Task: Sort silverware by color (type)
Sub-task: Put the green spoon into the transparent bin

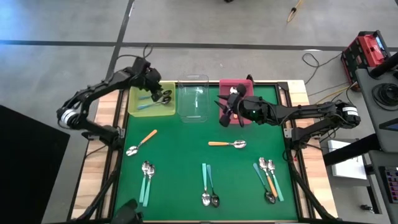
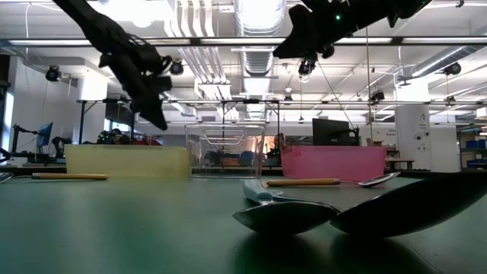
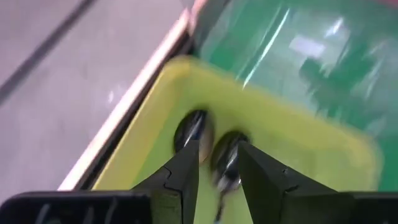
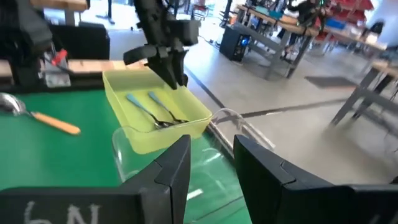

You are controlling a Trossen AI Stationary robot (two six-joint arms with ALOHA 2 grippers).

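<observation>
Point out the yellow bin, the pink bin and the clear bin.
yellow bin (image 1: 134, 111), high view, bare floor near its left wall.
pink bin (image 1: 226, 84), high view, back left corner.
clear bin (image 1: 194, 106), high view, its transparent floor.

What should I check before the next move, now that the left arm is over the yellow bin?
1. Left end effector open and empty: ok.
2. Two teal spoons lie inside the yellow bin: ok.
3. Right end effector open, holding nothing: ok.
4. Orange spoon lies alone on the green mat, free to grasp: ok.
5. All silverware sorted: not ok, several spoons lie on the mat.
6. Pink bin contents: cannot tell, the right arm covers it.
</observation>
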